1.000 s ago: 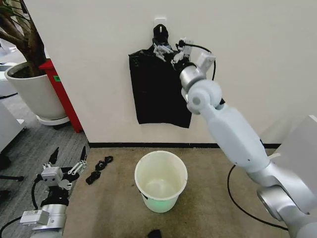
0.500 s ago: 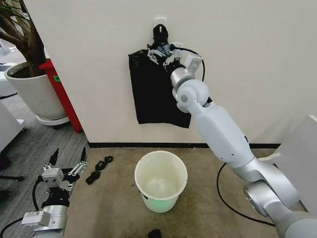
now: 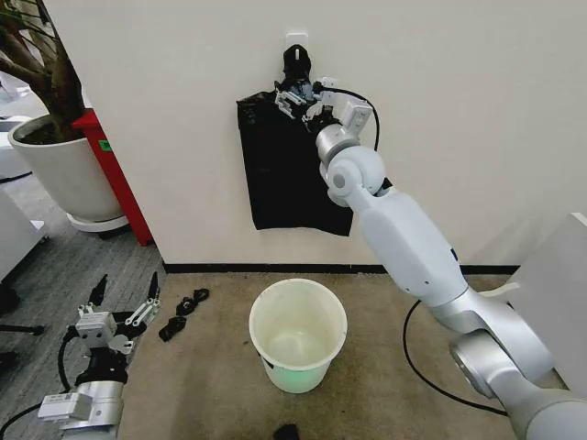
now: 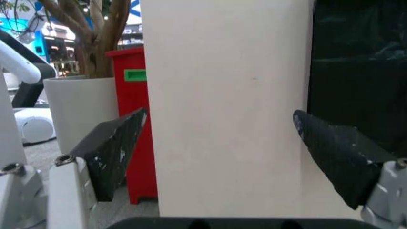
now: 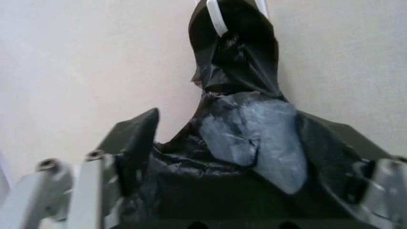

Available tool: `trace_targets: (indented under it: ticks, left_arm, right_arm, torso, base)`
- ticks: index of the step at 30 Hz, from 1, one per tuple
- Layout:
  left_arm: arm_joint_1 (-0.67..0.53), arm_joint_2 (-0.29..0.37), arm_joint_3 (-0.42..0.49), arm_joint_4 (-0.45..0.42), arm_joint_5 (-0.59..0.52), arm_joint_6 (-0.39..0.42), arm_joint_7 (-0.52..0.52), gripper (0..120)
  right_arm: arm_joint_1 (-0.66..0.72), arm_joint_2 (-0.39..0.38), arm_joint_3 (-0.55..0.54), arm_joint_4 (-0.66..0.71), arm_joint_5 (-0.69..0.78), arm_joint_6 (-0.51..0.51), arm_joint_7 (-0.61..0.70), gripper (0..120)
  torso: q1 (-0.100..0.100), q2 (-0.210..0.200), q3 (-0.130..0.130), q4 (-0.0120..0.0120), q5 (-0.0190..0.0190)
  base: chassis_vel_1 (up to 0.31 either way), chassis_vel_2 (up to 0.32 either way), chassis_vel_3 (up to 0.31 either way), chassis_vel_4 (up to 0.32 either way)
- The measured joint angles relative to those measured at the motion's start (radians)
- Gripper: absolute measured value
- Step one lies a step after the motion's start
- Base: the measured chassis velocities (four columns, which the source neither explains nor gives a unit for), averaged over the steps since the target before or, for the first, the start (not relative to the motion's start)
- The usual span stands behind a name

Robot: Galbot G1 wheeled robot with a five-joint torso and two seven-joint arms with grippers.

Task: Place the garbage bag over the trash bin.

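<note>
- The garbage bag (image 3: 292, 170) hangs flat against the white wall (image 3: 477, 110), gathered at its top onto a small hook (image 3: 295, 41); hung that way, its neck is the natural place to take hold of it
- The right pincer (image 3: 298, 99) is raised to that neck, just under the hook; in the right wrist view its fingers (image 5: 137, 143) stand spread on either side of the bunched black plastic (image 5: 235, 62), with a glossy fold lying between them; they are not pinching it, so the grasp looks about to be made, not yet made
- The trash bin (image 3: 298, 332) stands upright on the floor (image 3: 385, 367) directly below the bag, near the foot of the wall, mouth up and with nothing in it; that spot suits bringing the bag straight down over its rim
- The left pincer (image 3: 117, 307) waits at the left, well above the floor and well apart from the bin; its fingers (image 4: 114, 152) are spread with nothing between them
- The floor is a dull brownish carpet with a dark skirting strip along the wall; a few small black scraps (image 3: 183, 312) lie left of the bin
- Off to the left stand a red cabinet (image 3: 119, 179) and a big white plant pot (image 3: 64, 170) with a tree
</note>
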Motion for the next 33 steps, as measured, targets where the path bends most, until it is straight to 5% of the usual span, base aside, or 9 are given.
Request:
trace_targets:
  ticks: [19,33]
  left_arm:
    - [-0.012,0.009,-0.007,-0.009,-0.01,0.004,-0.006,90]
    - [-0.008,0.005,-0.004,-0.012,-0.007,0.004,-0.006,88]
  right_arm:
    - [-0.027,-0.007,-0.009,0.029,0.002,0.004,0.018,0]
    - [-0.021,-0.019,-0.017,0.078,0.011,-0.001,0.03,0]
  torso:
    - [0.0,0.0,0.0,-0.0001,0.0001]
    - [0.0,0.0,0.0,-0.0001,0.0]
  base:
    - [0.0,0.0,0.0,0.0]
    - [0.0,0.0,0.0,0.0]
